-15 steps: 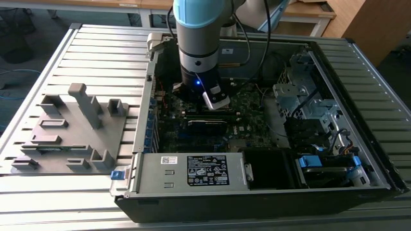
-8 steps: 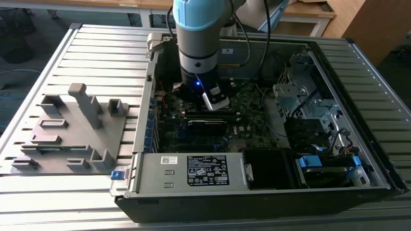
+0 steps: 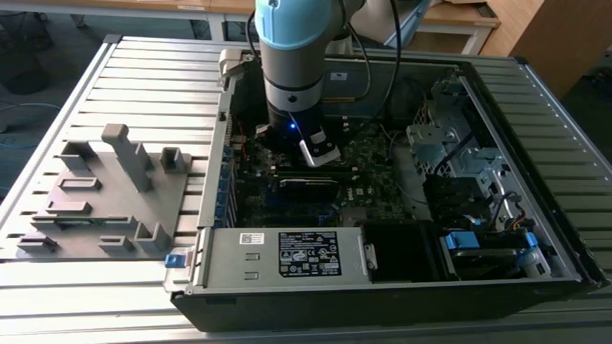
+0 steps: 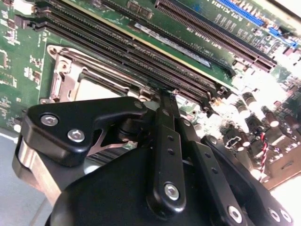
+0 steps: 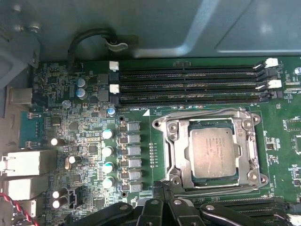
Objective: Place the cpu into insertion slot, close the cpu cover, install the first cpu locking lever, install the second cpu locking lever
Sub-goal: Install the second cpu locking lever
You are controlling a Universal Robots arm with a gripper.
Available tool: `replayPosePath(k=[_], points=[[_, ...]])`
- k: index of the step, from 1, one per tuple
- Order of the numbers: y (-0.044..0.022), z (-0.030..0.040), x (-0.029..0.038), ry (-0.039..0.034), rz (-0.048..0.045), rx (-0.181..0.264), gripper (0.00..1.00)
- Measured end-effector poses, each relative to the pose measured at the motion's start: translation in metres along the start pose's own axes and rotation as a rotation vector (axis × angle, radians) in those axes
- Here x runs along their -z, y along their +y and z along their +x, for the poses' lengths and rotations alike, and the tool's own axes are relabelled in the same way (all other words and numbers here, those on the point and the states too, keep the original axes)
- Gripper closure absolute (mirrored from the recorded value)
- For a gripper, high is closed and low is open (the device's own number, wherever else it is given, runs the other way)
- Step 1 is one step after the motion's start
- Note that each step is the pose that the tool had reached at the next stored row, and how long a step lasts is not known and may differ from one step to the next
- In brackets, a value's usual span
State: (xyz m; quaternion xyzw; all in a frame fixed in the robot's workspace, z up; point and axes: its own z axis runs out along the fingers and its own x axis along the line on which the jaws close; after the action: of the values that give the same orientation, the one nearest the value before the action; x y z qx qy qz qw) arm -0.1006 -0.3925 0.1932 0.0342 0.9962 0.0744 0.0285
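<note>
The cpu (image 5: 211,153), a flat silvery-grey square, lies in the insertion slot (image 5: 160,123) on the green motherboard. The cpu cover (image 5: 181,155), a thin metal frame, lies flat around it. A thin wire lever runs along the socket's edge beside the memory slots. My gripper (image 5: 162,187) is shut, its black fingertips together at the socket's opposite edge. In the second wrist view the gripper (image 4: 165,96) points down at the socket's rim, with part of the cpu (image 4: 94,89) and cover (image 4: 63,77) showing beside it. In the exterior view the gripper (image 3: 320,154) reaches down into the open computer case.
Long black memory slots (image 5: 188,84) run along two opposite sides of the socket, and capacitors (image 5: 108,150) and metal ports (image 5: 28,162) lie beyond. The case holds a power supply (image 3: 287,254) and a drive cage (image 3: 449,143). A grey fixture block (image 3: 105,193) sits at the exterior view's left.
</note>
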Motion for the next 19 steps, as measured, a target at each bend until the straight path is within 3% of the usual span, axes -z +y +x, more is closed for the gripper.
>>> replayPosePath(k=[8, 19], points=[[-0.0002, 0.0007, 0.0009, 0.0001, -0.0006, 0.0, 0.9], [0.0036, -0.0006, 0.0247, 0.0, -0.0009, 0.0, 0.9]])
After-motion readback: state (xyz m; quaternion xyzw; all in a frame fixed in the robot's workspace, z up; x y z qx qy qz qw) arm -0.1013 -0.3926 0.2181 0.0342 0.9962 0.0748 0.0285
